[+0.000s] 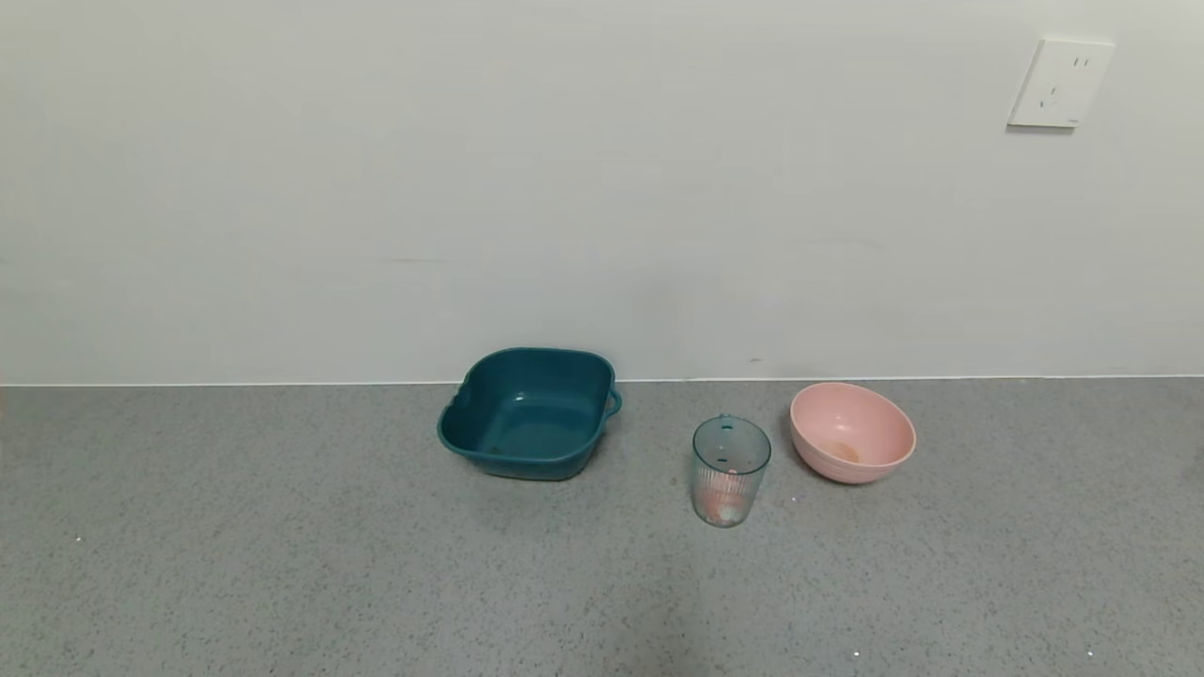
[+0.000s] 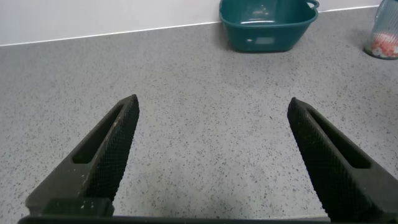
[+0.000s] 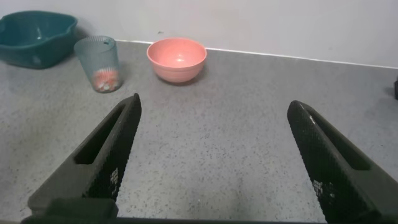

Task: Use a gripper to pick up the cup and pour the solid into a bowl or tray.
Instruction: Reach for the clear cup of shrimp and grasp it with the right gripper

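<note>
The ribbed blue-tinted cup [image 1: 731,470] stands upright on the grey counter, between the dark teal basin [image 1: 529,412] and a pink bowl. White and orange-red pieces [image 1: 724,511] lie at its bottom. The cup also shows in the right wrist view [image 3: 98,63] and at the edge of the left wrist view [image 2: 384,36]. Neither gripper shows in the head view. My left gripper [image 2: 213,106] is open and empty above bare counter, far from the basin [image 2: 267,25]. My right gripper [image 3: 213,106] is open and empty, well short of the cup.
A round pink bowl [image 1: 852,432] sits just right of the cup, also in the right wrist view [image 3: 176,58]. The wall stands right behind the vessels, with a socket [image 1: 1060,83] high at right. Grey counter [image 1: 282,564] stretches in front.
</note>
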Motion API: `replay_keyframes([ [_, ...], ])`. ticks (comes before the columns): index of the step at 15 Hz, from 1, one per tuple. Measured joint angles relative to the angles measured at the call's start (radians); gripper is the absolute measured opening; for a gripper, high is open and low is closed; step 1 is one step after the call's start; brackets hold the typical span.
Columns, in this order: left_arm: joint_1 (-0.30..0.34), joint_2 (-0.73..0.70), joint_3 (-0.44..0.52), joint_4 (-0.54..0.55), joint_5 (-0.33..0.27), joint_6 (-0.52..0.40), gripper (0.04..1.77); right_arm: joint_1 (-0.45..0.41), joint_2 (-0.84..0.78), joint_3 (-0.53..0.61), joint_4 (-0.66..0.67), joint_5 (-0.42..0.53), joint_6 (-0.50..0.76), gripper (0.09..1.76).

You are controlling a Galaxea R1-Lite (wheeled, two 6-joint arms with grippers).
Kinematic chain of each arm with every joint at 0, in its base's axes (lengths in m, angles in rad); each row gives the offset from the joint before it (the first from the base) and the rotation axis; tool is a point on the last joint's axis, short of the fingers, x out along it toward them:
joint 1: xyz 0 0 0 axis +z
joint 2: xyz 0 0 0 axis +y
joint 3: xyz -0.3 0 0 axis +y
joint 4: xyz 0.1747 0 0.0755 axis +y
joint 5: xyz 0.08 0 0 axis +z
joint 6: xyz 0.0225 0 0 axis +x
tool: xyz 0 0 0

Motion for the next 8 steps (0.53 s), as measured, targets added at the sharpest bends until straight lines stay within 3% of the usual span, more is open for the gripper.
replay_keyframes([
  [4, 0.000, 0.000, 0.000, 0.000, 0.000, 0.000, 1.72, 0.000, 0.234, -0.056, -0.011, 0.100, -0.006, 1.71],
  [8, 0.000, 0.000, 0.000, 0.000, 0.000, 0.000, 1.72, 0.018, 0.505, -0.065, -0.128, 0.161, -0.028, 1.71],
])
